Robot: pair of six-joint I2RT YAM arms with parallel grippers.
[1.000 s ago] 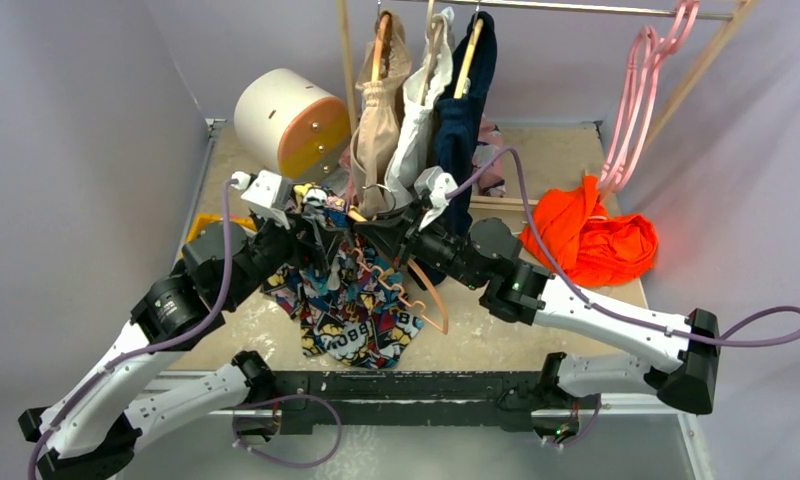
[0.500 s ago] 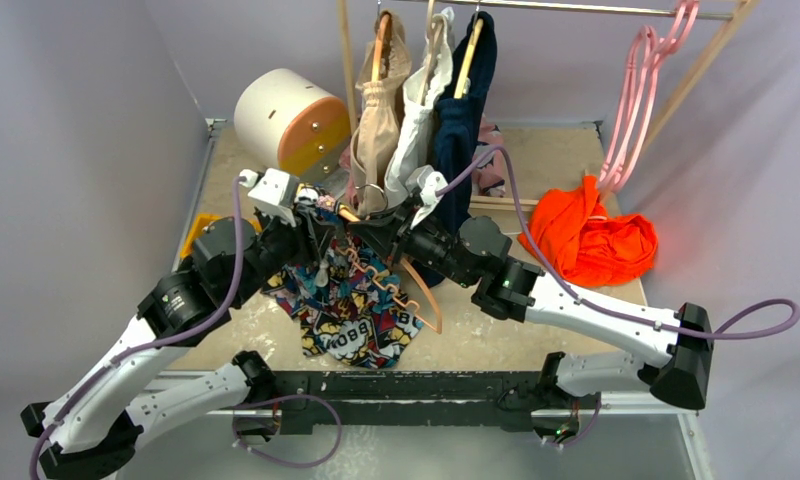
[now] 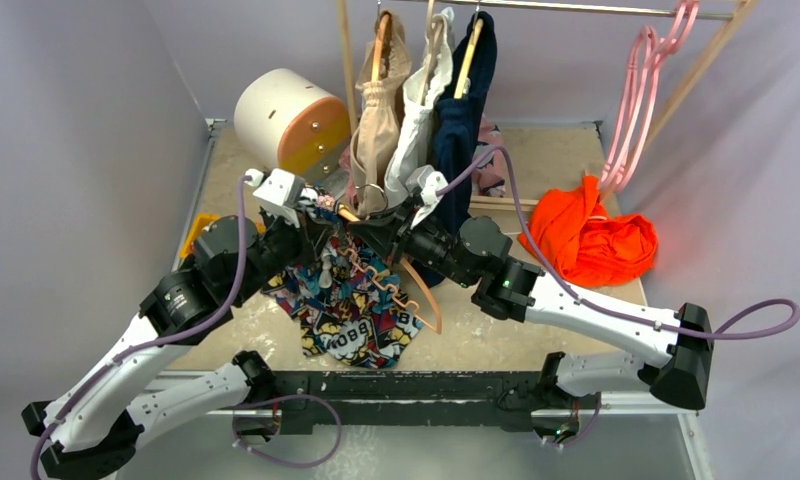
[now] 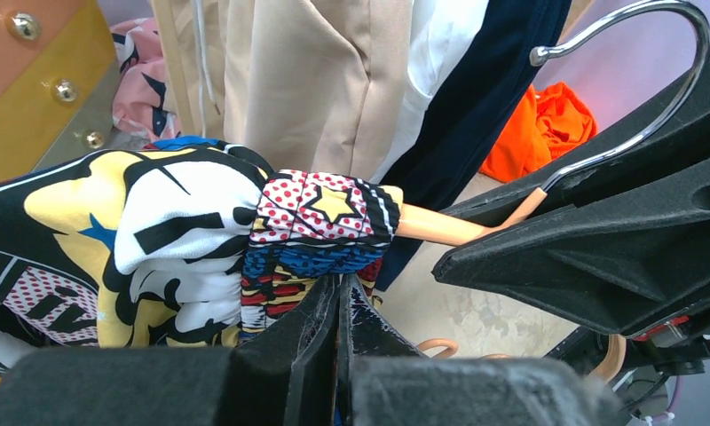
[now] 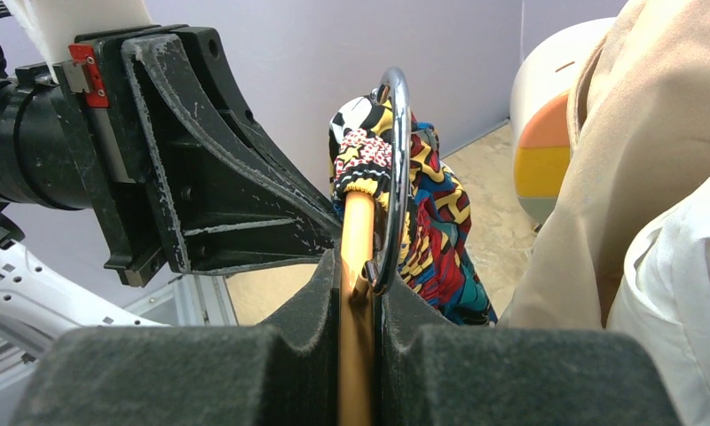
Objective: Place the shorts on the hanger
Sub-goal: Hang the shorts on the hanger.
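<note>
The comic-print shorts (image 3: 356, 320) hang from the peach-orange hanger (image 3: 419, 292) and trail down onto the table. One hanger arm (image 4: 436, 229) runs into the bunched waistband (image 4: 320, 209). My left gripper (image 3: 321, 222) is shut, its tips (image 4: 338, 282) pinching the lower edge of that waistband. My right gripper (image 3: 368, 226) is shut on the hanger's neck (image 5: 356, 240) just below the silver hook (image 5: 398, 160). The shorts (image 5: 431, 240) hang just beyond my right gripper (image 5: 362, 266). The two grippers face each other, nearly touching.
Beige, white and navy garments (image 3: 416, 100) hang on wooden hangers from a rail directly behind the grippers. Pink hangers (image 3: 644, 85) hang at the right. An orange garment (image 3: 591, 240) lies on the table's right side, and a white and orange cylinder (image 3: 291, 125) stands back left.
My left gripper's jaws have gone from wide open to shut on the waistband. Both arms shifted slightly toward each other a second ago, then held still.
</note>
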